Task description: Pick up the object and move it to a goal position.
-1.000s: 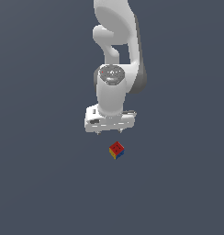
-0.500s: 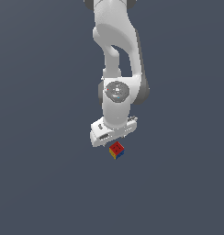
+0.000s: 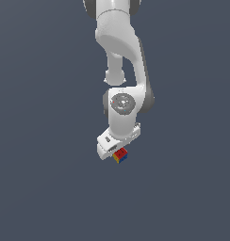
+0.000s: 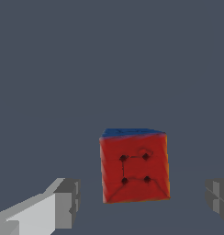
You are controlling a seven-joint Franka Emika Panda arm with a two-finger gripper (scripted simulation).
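In the exterior view the white arm (image 3: 120,70) reaches down from the twelve o'clock edge, and its tool (image 3: 118,149) sits low, right over the cube (image 3: 120,155), which lies on the dark grey surface (image 3: 41,188) a little below the middle of the picture. Most of the cube, red, yellow and blue, shows, with only its upper edge covered, at about five o'clock of the tool's white body, so the two overlap in this view, and the cube appears to rest on the surface rather than hang from the tool. No goal marker shows anywhere. The wrist view settles the rest: the cube (image 4: 134,166) fills the middle with its red face toward the camera and a blue face at its twelve o'clock side, while one grey fingertip (image 4: 68,202) stands at about eight o'clock of it and the other at about four o'clock, each with a clear gap to the cube. The tool is therefore spread wide and astride the cube, holding nothing. As a judgement, the approach is nearly finished; the closing, the lift and the carry to the goal are all left. Compared with the frame half a second earlier, the tool has come lower and covers more of the cube, which has not shifted.
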